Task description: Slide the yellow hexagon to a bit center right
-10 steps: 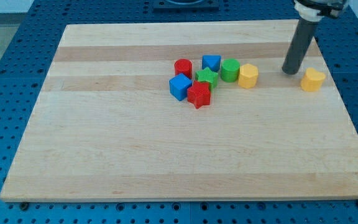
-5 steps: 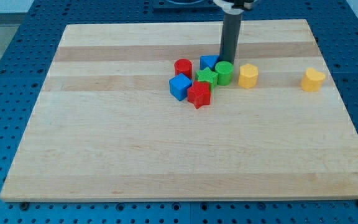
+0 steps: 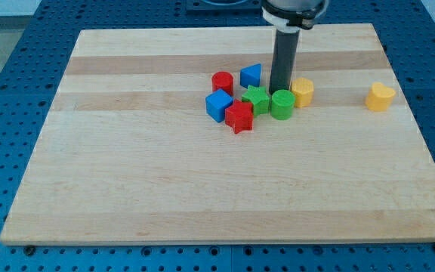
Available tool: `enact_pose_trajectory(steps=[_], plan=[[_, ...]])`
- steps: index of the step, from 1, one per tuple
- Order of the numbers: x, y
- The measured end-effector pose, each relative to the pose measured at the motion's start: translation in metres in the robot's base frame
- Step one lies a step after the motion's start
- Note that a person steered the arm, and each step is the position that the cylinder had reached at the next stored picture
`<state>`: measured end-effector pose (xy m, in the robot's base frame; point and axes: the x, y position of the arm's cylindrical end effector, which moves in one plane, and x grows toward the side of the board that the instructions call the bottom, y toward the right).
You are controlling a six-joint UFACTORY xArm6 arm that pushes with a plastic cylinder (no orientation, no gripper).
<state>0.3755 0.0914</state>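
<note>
Beside yellow hexagon point(image 3: 302, 91), my tip point(image 3: 279, 91), touching green cylinder point(image 3: 282, 104)

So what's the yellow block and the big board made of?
The yellow hexagon looks like smooth, matte plastic: one even, bright colour with no grain. The board looks like pale wood, since long grain stripes run across it. I can't be certain from a picture.

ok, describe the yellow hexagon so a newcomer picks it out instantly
On the wooden board, find the block cluster near the top centre. The yellow hexagon sits at its right end, beside the green cylinder, just right of my tip. The other yellow block stands alone, far right.
</note>
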Motion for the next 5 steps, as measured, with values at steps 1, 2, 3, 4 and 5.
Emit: enact_pose_trajectory(steps=[1, 2, 3, 4, 5], plan=[[0.000, 0.012], [0.000, 0.026], [-0.001, 0.030], [-0.001, 0.037], [-0.006, 0.045]])
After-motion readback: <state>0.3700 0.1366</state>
